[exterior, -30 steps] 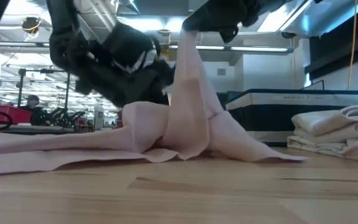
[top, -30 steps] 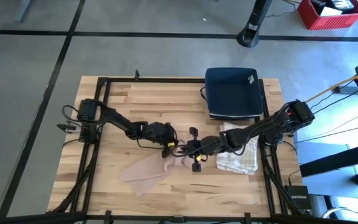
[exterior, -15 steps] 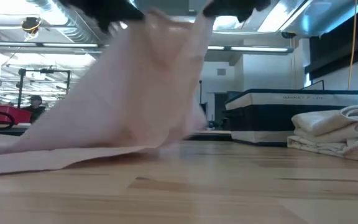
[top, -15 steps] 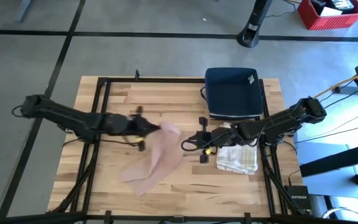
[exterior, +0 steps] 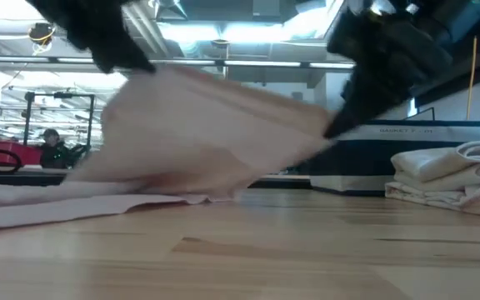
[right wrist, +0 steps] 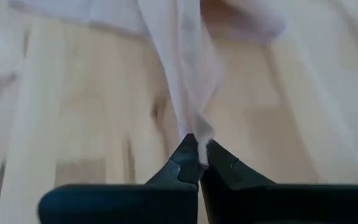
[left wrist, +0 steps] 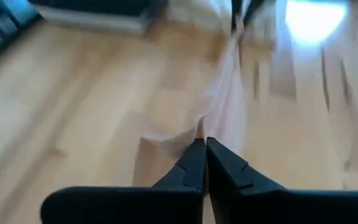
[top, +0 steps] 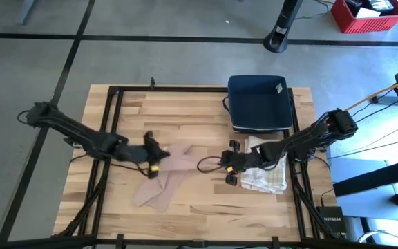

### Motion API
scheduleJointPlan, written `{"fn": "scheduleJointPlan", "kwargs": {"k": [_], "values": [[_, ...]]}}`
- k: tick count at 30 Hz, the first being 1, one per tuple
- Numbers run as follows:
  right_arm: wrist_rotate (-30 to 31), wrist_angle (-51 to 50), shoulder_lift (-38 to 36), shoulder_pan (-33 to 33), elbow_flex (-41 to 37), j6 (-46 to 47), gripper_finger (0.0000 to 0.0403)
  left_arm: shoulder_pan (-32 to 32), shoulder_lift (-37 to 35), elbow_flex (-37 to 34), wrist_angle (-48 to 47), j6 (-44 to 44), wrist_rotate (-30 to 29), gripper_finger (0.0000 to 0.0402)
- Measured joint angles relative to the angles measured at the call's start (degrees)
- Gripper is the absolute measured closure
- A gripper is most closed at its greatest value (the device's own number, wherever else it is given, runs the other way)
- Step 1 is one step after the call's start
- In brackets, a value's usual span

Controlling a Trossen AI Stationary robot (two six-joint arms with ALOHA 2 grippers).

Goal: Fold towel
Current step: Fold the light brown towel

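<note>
A pale pink towel (top: pixel 175 164) is stretched between my two grippers near the table's middle. Its lower part (top: pixel 150 196) lies on the wood toward the near left. My left gripper (top: pixel 159 157) is shut on the towel's left end, and my right gripper (top: pixel 202 164) is shut on its right end. In the low view the cloth (exterior: pixel 215 125) slopes down from the left gripper at upper left to the right gripper (exterior: pixel 333 130). My left gripper pinches an edge of the towel (left wrist: pixel 199 129) between its two shut fingers, coming from the table's left and slanting down. The cloth runs away from the fingertips, lifted off the wood. My right gripper pinches a thin bunched edge of the towel (right wrist: pixel 194 134) between its shut fingers, coming from the table's right and slanting down. The cloth rises from the fingertips, drawn out toward the left gripper.
A stack of folded whitish towels (top: pixel 264 173) lies at the right, just behind my right gripper. A dark blue box (top: pixel 258 104) stands at the far right. Bare wood (top: pixel 206 207) lies along the near edge. Black frame rails (top: pixel 109 124) run along the table's sides.
My left gripper has gone up and toward the table's left edge, taking its end of the towel with it. My right gripper has sunk and shifted toward the right. The towel, bunched in an upright peak before, is now drawn out between them.
</note>
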Motion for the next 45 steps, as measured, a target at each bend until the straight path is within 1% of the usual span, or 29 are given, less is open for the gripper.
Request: {"fn": "scheduleJointPlan", "kwargs": {"k": [5,9,13,15,17,19,22,25,27,29,30,32,33,34,37,40,45], "values": [[0.60,2.08,1.05,1.82,-2.73,1.53,0.0398,-0.86,12.54,0.04,7.92,1.61,5.58,0.0401],[3.64,2.56,1.01,3.32,-3.03,1.61,0.0398,-2.03,19.83,0.07,12.97,3.98,8.88,0.0401],[3.84,2.76,1.00,4.66,-3.16,1.60,0.0398,-3.89,26.41,0.09,16.73,4.68,19.10,0.0401],[3.89,2.96,1.01,5.02,-3.16,1.43,0.0398,-4.45,28.67,0.29,18.32,3.27,20.89,0.0401],[3.91,3.74,1.01,4.92,-3.11,1.41,0.0398,-4.51,29.84,0.64,17.66,3.09,20.96,0.0400],[4.29,3.22,0.99,4.87,-3.10,1.42,0.0398,-4.20,29.90,1.73,16.39,3.66,21.66,0.0390],[4.37,2.71,0.99,4.87,-3.23,1.49,0.0398,-3.60,28.08,5.64,8.28,6.70,22.65,0.0357],[4.82,3.19,0.97,4.87,-3.23,1.65,0.0398,-2.52,24.76,11.43,-2.85,12.15,22.26,0.0318],[5.86,3.75,0.97,4.87,-3.23,1.66,0.0398,-1.41,22.83,14.86,-10.38,16.01,19.66,0.0295],[7.42,4.99,0.97,4.85,-3.20,1.59,0.0398,0.13,21.06,17.21,-14.82,19.36,13.90,0.0278],[7.96,5.23,0.97,4.83,-3.20,1.59,0.0398,1.03,20.17,17.94,-16.04,21.56,9.93,0.0272],[8.00,5.73,0.97,4.83,-3.20,1.26,0.0398,3.12,19.07,18.06,-16.41,27.66,2.62,0.0264],[8.02,5.74,0.97,4.83,-3.20,0.71,0.0398,4.33,18.97,17.90,-16.49,31.46,0.04,0.0262],[8.02,5.74,0.97,4.83,-3.20,0.09,0.0398,5.91,19.00,17.62,-16.69,35.46,-1.18,0.0262],[8.09,5.78,0.97,4.83,-3.20,-0.21,0.0398,11.12,19.51,15.50,-14.89,46.48,-0.75,0.0264],[8.21,5.82,0.97,4.83,-3.20,-0.30,0.0398,15.86,21.17,12.53,-11.69,54.67,0.63,0.0270],[9.28,5.79,0.97,4.83,-3.18,-0.48,0.0398,19.30,24.32,9.27,-6.60,66.98,4.17,0.0274]]}}
